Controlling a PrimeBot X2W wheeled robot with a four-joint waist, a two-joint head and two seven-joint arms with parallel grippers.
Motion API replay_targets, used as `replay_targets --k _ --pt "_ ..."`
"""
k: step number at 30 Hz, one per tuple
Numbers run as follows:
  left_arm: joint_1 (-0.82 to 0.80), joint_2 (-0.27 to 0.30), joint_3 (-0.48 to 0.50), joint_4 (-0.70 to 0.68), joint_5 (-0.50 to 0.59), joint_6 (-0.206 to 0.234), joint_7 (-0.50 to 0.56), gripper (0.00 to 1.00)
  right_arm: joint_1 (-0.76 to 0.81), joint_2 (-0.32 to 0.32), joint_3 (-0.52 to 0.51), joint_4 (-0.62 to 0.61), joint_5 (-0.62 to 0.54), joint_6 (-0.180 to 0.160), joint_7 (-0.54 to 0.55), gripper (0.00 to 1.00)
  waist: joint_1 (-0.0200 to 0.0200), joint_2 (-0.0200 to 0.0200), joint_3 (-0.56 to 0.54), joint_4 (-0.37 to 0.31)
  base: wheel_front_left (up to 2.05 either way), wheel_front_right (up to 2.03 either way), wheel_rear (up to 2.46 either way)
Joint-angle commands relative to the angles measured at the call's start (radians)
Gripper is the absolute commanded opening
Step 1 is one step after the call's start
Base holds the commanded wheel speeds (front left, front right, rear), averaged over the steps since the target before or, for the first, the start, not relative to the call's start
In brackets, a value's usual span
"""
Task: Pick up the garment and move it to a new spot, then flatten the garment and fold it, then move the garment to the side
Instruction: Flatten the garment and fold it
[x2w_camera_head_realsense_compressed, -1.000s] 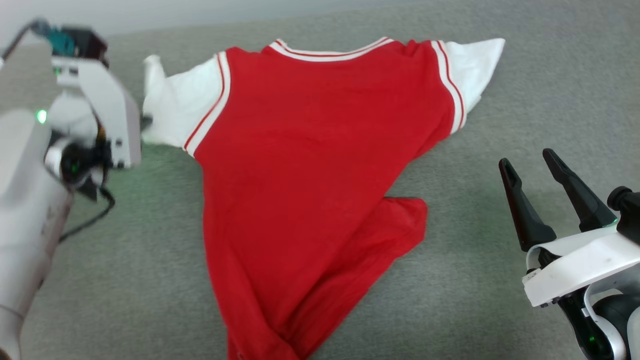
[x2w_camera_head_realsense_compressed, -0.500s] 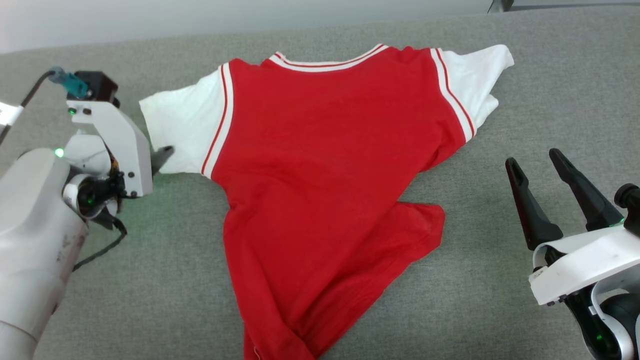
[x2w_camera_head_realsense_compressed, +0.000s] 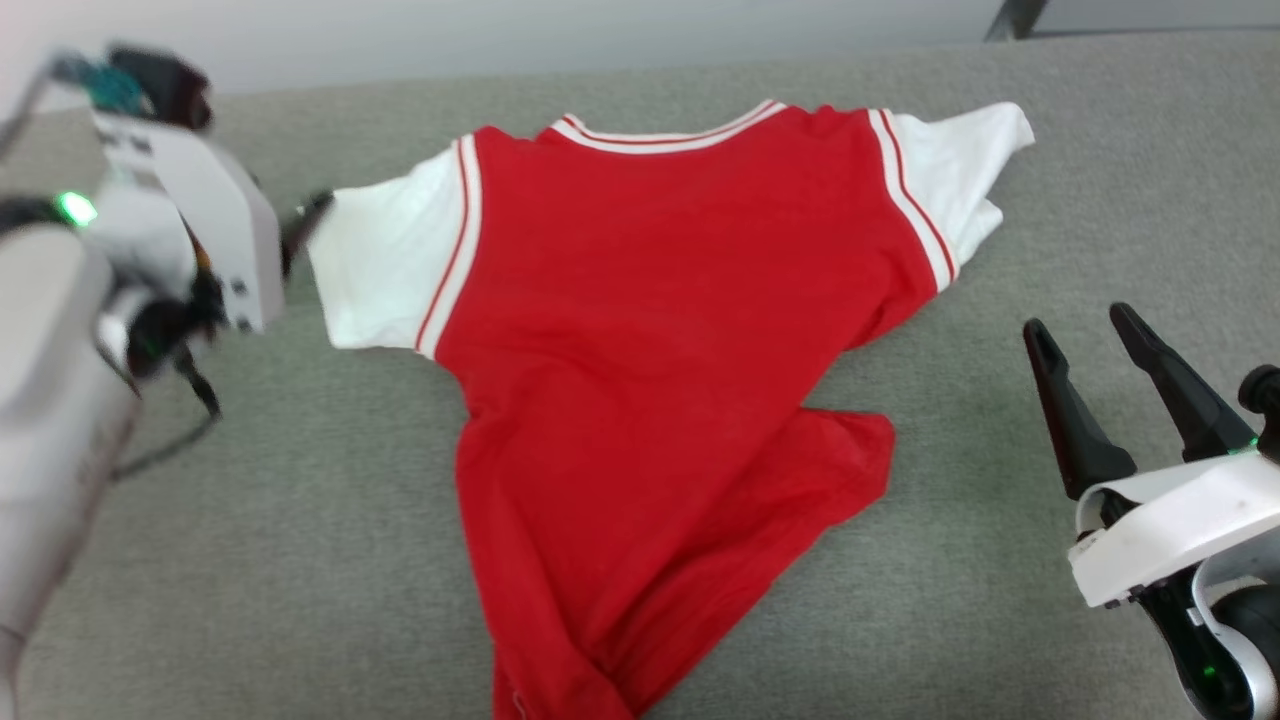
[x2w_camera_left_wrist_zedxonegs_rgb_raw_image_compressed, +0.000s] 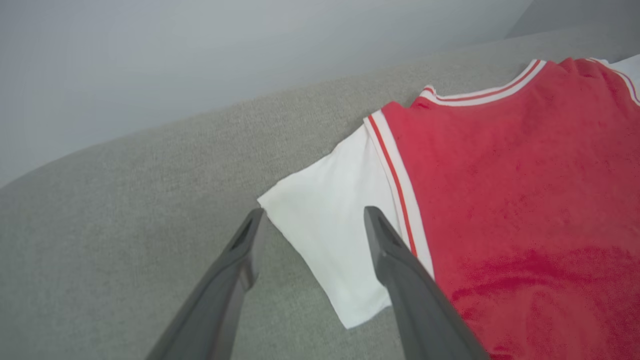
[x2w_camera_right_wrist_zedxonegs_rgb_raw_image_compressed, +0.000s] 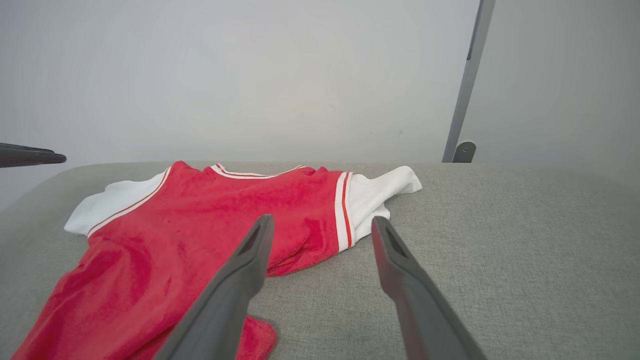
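The garment (x2w_camera_head_realsense_compressed: 650, 340) lies spread on the grey cloth surface (x2w_camera_head_realsense_compressed: 250, 560), plain red side up, so no lettering shows. Its white sleeves (x2w_camera_head_realsense_compressed: 385, 260) point left and right, and its lower right part is folded into a flap (x2w_camera_head_realsense_compressed: 830, 470). My left gripper (x2w_camera_head_realsense_compressed: 300, 222) hovers open just left of the left sleeve; in the left wrist view (x2w_camera_left_wrist_zedxonegs_rgb_raw_image_compressed: 312, 222) that sleeve's (x2w_camera_left_wrist_zedxonegs_rgb_raw_image_compressed: 330, 235) corner lies between its spread fingers. My right gripper (x2w_camera_head_realsense_compressed: 1078, 322) stands open and holds nothing, to the right of the garment (x2w_camera_right_wrist_zedxonegs_rgb_raw_image_compressed: 200, 225) and apart from it (x2w_camera_right_wrist_zedxonegs_rgb_raw_image_compressed: 322, 222).
The surface's back edge (x2w_camera_head_realsense_compressed: 640, 75) meets a pale wall. A grey metal post (x2w_camera_right_wrist_zedxonegs_rgb_raw_image_compressed: 465, 100) stands behind the back right corner. Bare grey surface (x2w_camera_head_realsense_compressed: 1000, 600) lies on both sides of the shirt. The hem runs off the head view's bottom edge.
The left sleeve, bunched and raised a second ago, now lies flat. My left gripper has lifted and drawn back from the sleeve's edge. The head camera has shifted a little.
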Motion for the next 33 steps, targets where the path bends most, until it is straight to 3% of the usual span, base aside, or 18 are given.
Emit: replay_targets --k 1,7,12,24,33 --pt "-0.023 0.0 -0.001 0.008 0.012 0.001 0.001 1.0 -0.012 -0.001 0.008 -0.006 -0.003 -0.001 -0.002 1.0 0.0 0.0 0.041 -0.041 0.0 0.0 0.0" --pt "-0.144 0.02 -0.036 0.07 0.04 0.001 0.047 1.0 -0.034 0.014 0.038 -0.027 -0.004 -0.001 -0.021 1.0 0.0 0.0 0.105 -0.119 0.0 0.0 0.0" --pt "-0.184 0.077 -0.094 0.099 0.018 0.001 0.132 1.0 -0.044 0.027 0.073 -0.03 -0.003 -0.001 -0.039 1.0 0.0 0.0 0.142 -0.177 0.0 0.0 0.0" --pt "-0.197 0.193 -0.182 0.094 -0.036 0.001 0.189 1.0 -0.056 0.022 0.095 -0.049 -0.001 -0.001 -0.05 1.0 0.0 0.0 0.208 -0.237 0.0 0.0 0.0" --pt "-0.158 0.16 -0.221 0.078 -0.196 -0.002 0.376 1.0 -0.072 0.027 0.082 -0.051 -0.007 -0.001 -0.045 1.0 0.0 0.0 0.225 -0.219 0.0 0.0 0.0"
